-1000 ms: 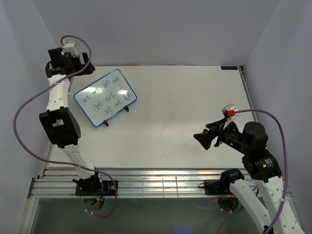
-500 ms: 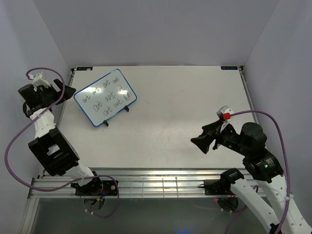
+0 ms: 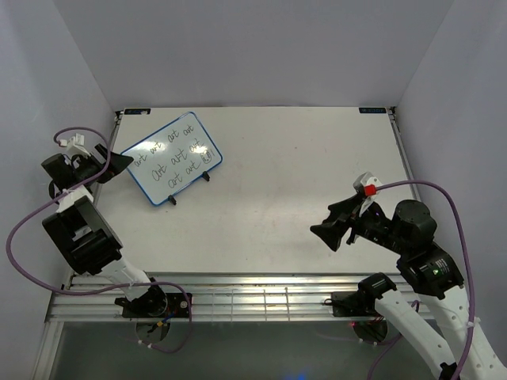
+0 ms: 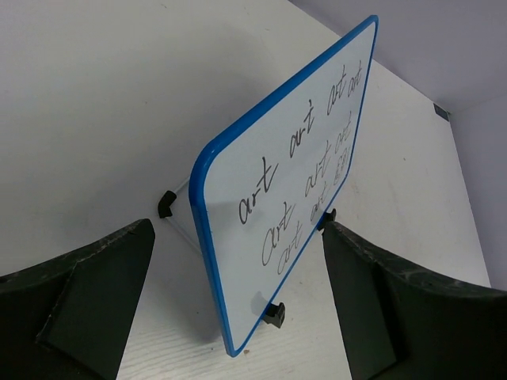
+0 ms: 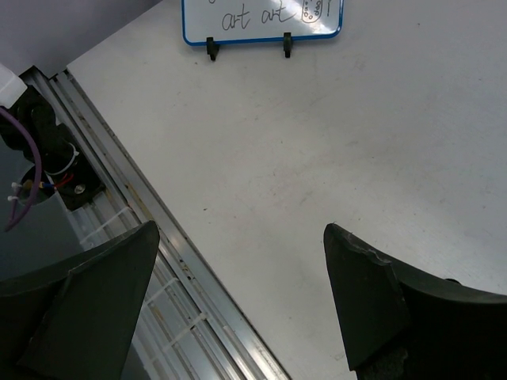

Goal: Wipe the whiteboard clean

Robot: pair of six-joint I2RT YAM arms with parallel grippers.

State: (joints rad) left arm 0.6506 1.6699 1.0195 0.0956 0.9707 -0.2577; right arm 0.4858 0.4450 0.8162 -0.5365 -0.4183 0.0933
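Observation:
The whiteboard, white with a blue rim and several black handwritten "art" words, stands tilted on a thin wire stand at the table's far left. It also shows in the left wrist view and at the top of the right wrist view. My left gripper is open and empty, just left of the board's left end. My right gripper is open and empty, above the table at the near right, far from the board. No eraser is in view.
The white table is walled at the back and both sides. A metal rail frame runs along the near edge and shows in the right wrist view. The stand's black feet rest on the table.
My left arm has swung from the far left corner down and toward the board's left end. My right gripper has shifted slightly left and nearer.

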